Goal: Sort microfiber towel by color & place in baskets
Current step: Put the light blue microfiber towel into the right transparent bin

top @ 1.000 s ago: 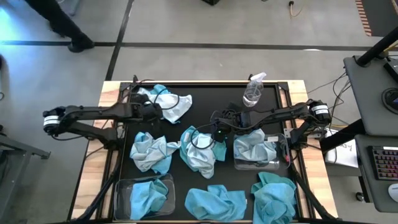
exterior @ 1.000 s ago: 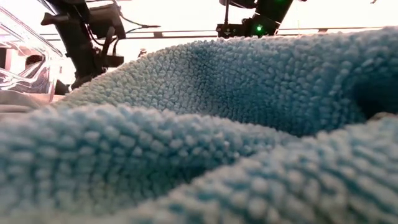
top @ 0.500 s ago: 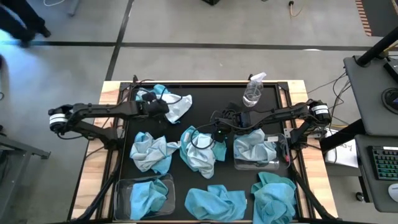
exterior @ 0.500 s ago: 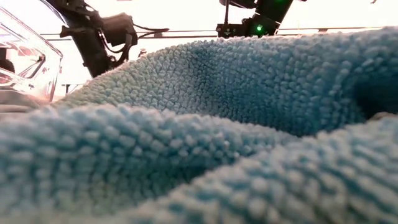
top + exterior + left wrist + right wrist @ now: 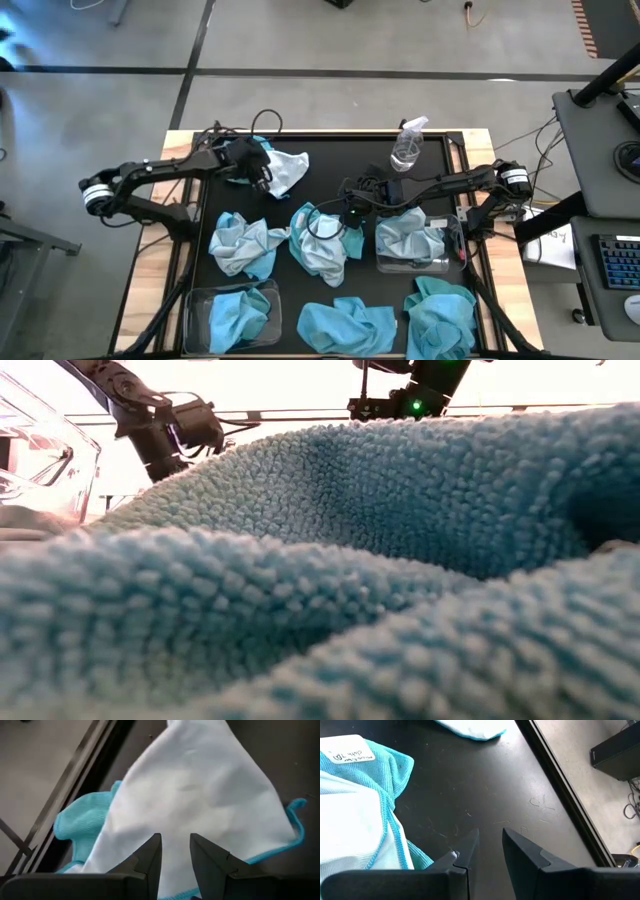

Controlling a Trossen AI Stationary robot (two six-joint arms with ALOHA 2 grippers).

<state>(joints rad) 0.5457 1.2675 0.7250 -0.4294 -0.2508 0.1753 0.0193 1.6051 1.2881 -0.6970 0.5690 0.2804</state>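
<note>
Left gripper point(image 5: 172, 851) is hovering over the pale towel point(image 5: 200, 795) at the table's far left corner, fingers point(image 5: 150, 855) parted by a narrow gap, nothing between them; whether the tips are touching the cloth is hard to tell. Right gripper point(image 5: 487, 847) is waiting mid-table, fingers likewise slightly apart and empty above bare black mat point(image 5: 485, 785), a pale towel's turquoise edge point(image 5: 395, 827) lying just beside them.

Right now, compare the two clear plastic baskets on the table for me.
The clear plastic basket on the right holds a pale whitish-blue towel; the clear plastic basket at the front left holds a bright turquoise towel. The right one sits mid-table, the left one at the front edge. Both are see-through, rectangular and hold one cloth.
</note>
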